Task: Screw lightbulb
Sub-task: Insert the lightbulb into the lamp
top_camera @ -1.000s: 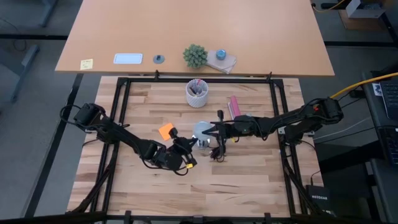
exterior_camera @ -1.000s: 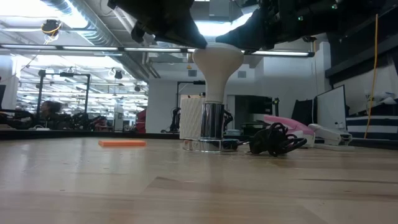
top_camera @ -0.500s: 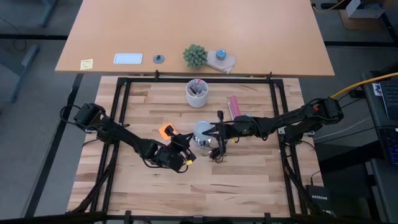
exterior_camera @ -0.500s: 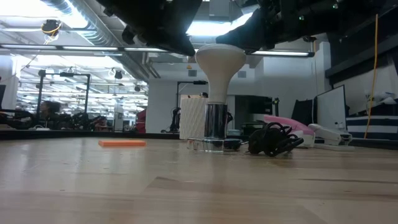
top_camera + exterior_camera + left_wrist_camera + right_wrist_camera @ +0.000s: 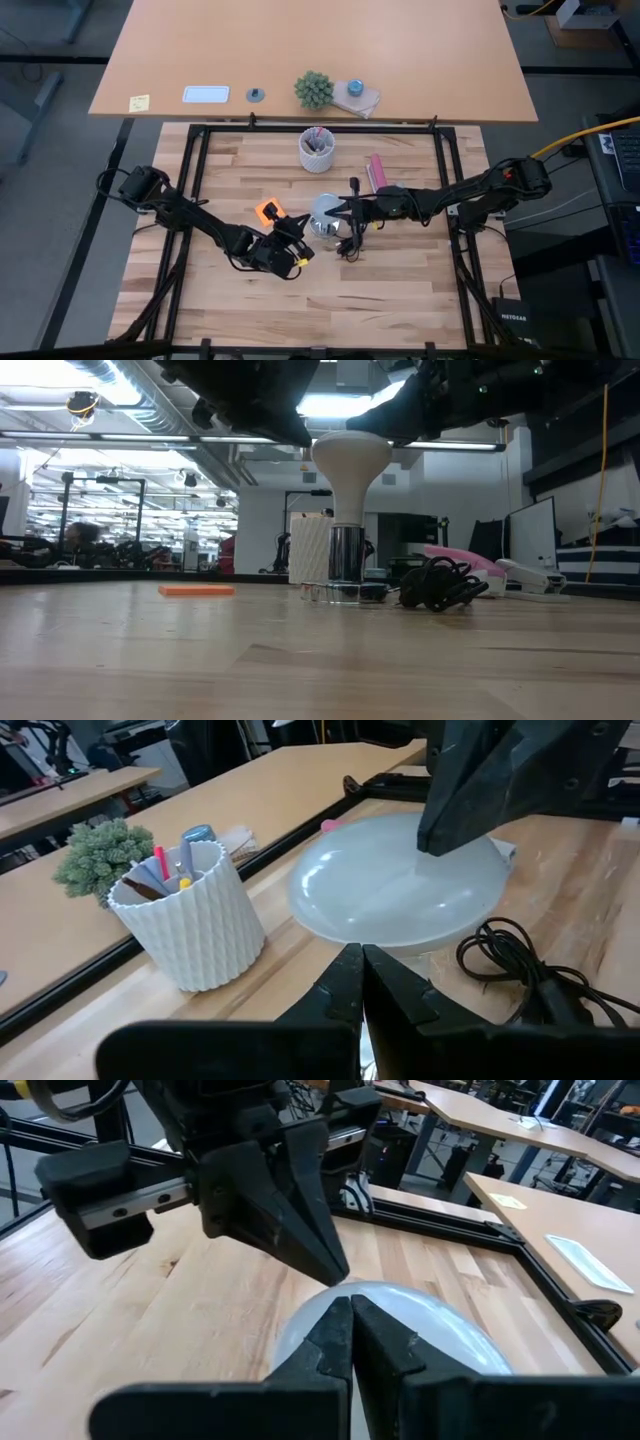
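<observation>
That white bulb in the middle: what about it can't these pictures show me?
- Lightbulb threads: low view, hidden inside the silvery fitting.
- Contact on its dome: low view, left pincer and right pincer merge into dark shapes cut off by the top edge.
- Bulb base: both wrist views, covered by its own dome.
- Cord path: tangled, too small in the high view.

L arm reaches in from left, left gripper (image 5: pixel 303 240) fingers closed. R arm from right, right gripper (image 5: pixel 343 209) fingers closed, tips near-facing mid-table.
</observation>
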You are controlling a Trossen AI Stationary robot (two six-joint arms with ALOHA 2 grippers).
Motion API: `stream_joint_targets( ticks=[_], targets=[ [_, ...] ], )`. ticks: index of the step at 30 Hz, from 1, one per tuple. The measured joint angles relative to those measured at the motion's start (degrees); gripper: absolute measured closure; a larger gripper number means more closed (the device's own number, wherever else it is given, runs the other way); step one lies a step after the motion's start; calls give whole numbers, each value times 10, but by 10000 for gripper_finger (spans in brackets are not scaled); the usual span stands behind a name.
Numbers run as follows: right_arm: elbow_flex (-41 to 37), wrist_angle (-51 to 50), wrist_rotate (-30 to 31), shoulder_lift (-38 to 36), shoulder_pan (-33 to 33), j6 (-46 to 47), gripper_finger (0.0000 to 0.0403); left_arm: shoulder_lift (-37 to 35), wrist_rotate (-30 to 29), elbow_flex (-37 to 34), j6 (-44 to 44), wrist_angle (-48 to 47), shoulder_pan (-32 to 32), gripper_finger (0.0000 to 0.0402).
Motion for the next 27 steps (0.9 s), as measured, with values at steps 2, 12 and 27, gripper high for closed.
stream_joint_targets(
  ticks=[2, 12, 27],
  targets=[
    [0, 1, 4, 0, 0, 0, 394, 0, 0, 0, 0, 0, 0, 400],
    [0, 5, 7, 0, 0, 0, 394, 0, 0, 0, 0, 1, 0, 400],
    [0, 37, 8, 0, 0, -4, 394, 0, 1, 0, 1, 2, -2, 400]
  ],
)
